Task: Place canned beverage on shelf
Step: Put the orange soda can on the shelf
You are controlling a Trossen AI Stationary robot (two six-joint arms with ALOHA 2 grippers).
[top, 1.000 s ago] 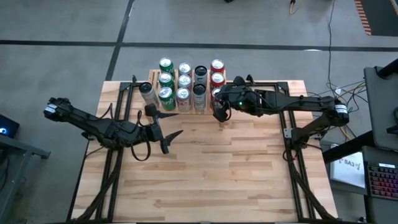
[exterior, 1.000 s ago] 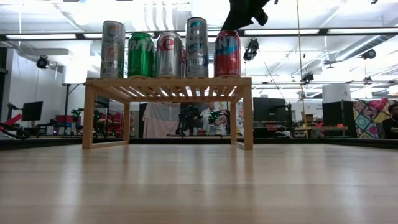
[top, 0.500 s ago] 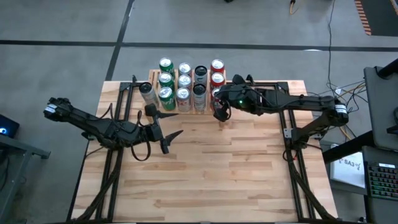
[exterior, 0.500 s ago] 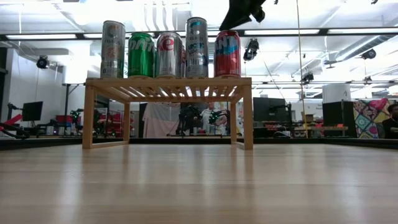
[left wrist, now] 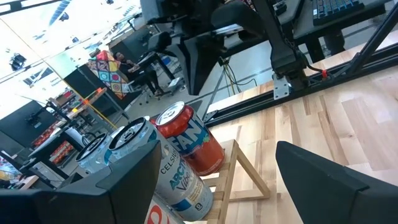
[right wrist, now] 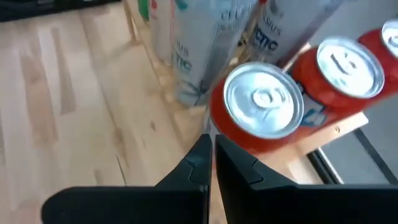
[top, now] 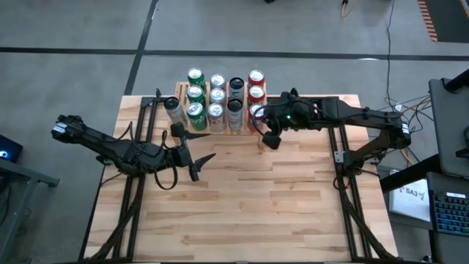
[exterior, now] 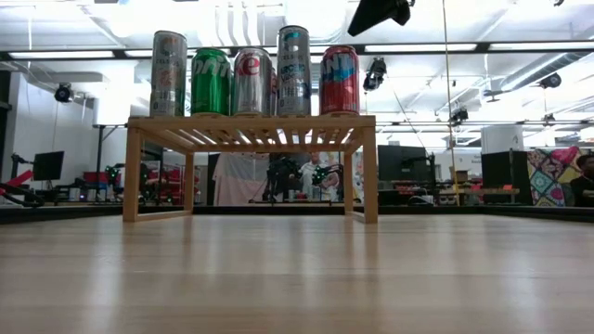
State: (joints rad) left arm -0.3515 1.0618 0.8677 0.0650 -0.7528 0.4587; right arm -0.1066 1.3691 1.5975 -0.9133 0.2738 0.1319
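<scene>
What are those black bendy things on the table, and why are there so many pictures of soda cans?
Those are two robot arms with two-finger claws. One camera looks down from above, one peeks across the wooden table, and one rides on each wrist. From above, the left gripper hangs open over the table, holding nothing. The right gripper is pinched shut and empty too, just in front of the shelf, a little wooden rack. The cans stand on it in rows: green, silver, dark and red ones. The right wrist camera looks down at the red can at the near corner, standing beside another red one.
</scene>
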